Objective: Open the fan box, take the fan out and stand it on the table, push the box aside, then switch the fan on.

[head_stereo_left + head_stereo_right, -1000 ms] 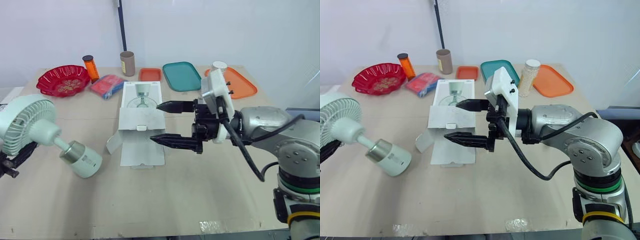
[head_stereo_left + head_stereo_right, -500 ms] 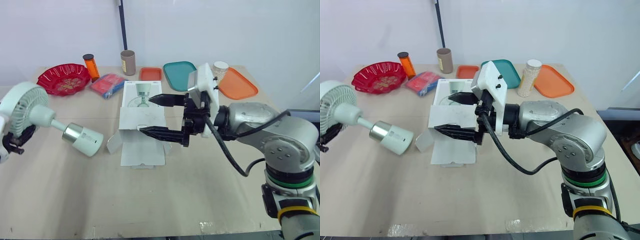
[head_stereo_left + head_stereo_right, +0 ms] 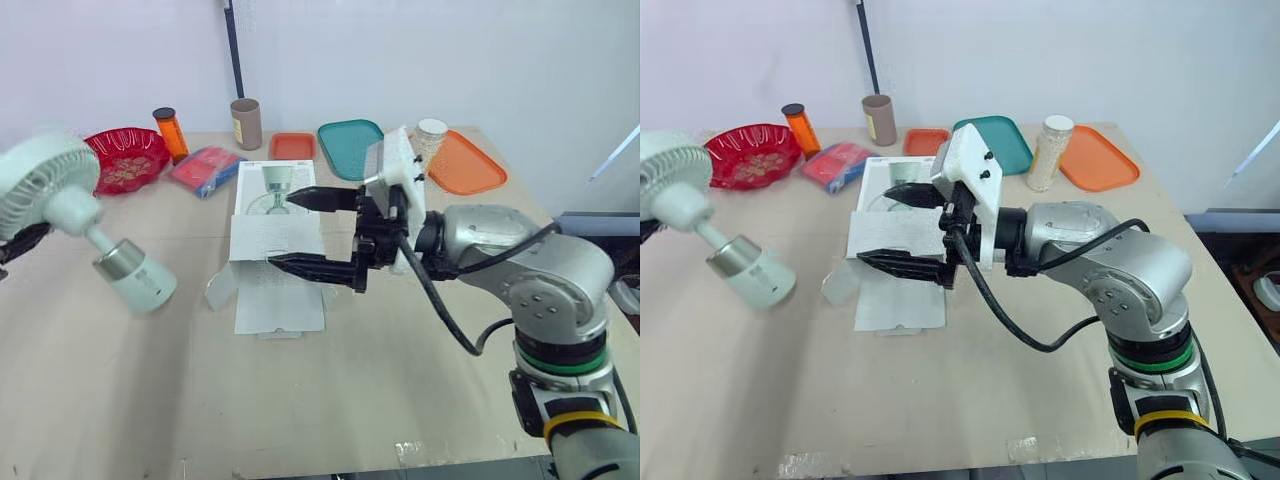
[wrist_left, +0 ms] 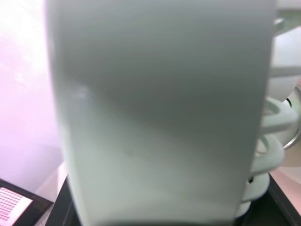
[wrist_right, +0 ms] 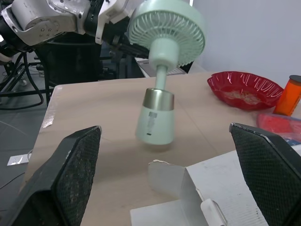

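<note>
The pale green fan (image 3: 60,205) hangs tilted at the table's left, head up and base (image 3: 136,283) low over the table; in the right wrist view the fan (image 5: 164,56) appears near upright. My left gripper (image 3: 12,250) grips the fan's head from behind. The white fan box (image 3: 278,255) lies flat at the table's middle with its front flap open. My right gripper (image 3: 295,232) hovers open over the box, its fingers side by side, nothing between them.
Along the back edge stand a red bowl (image 3: 125,160), an orange bottle (image 3: 165,130), a brown tube (image 3: 243,122), a blue-red packet (image 3: 205,168), a small orange tray (image 3: 293,146), a teal tray (image 3: 352,150), a white jar (image 3: 1045,152) and an orange tray (image 3: 465,165).
The fan has turned a little more toward upright, head rising and base drawing left. My right gripper has slid left, further over the box, still open.
</note>
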